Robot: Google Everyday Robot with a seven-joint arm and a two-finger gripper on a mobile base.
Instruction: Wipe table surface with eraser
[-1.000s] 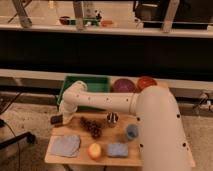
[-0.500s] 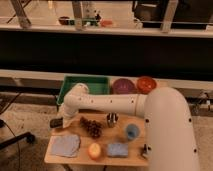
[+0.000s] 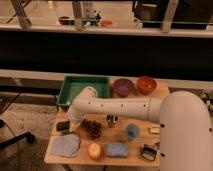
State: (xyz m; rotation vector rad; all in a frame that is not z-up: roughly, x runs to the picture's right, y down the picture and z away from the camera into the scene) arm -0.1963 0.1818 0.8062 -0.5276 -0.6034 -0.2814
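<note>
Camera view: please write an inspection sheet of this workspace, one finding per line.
Surface: light tan wooden table surface, crowded with items.
Job's things: small flat dark eraser at the left edge, held in the gripper.
Clutter: green plastic tray, purple bowl, orange bowl, grey-blue cloth, blue rectangular sponge, dark grape bunch, blue cup, orange round fruit.
Grippers: gripper low at the left edge holding the eraser.
Cables: dark cable on the floor, left.
Surroundings: dark counter behind.

single high view over arm, facing table surface [image 3: 85, 155].
</note>
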